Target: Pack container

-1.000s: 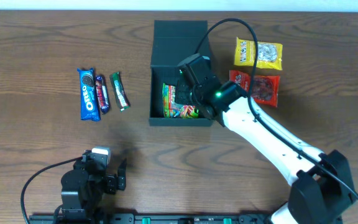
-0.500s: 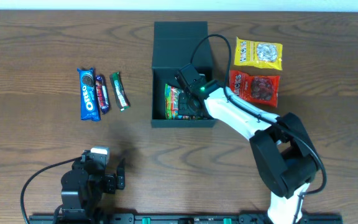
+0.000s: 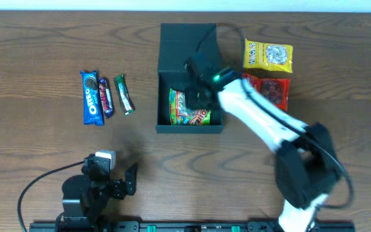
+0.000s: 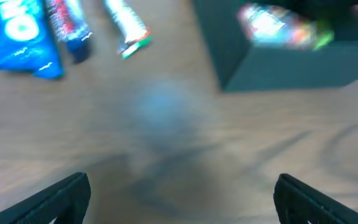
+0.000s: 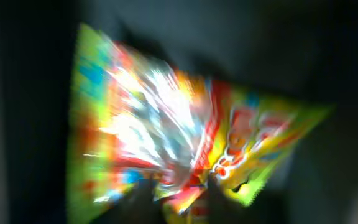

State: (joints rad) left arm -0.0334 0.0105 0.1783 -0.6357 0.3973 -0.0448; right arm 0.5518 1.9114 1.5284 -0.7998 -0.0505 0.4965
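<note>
motion blur smears the bright packet (image 5: 185, 124) in the right wrist view; its print is unreadable. overhead, the right tool (image 3: 197, 96) is a dark smudge, its jaws untellable, and the right arm (image 3: 256, 113) covers part of the container (image 3: 187, 42) and red packet (image 3: 277, 93). the bottom edge crops the left arm's base.

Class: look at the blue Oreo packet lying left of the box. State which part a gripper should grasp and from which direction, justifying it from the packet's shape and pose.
Come from above and pinch the Oreo packet across its narrow width at the near end. It lies flat, long and slim, and that end juts past the dark bar crowding its right side.
</note>
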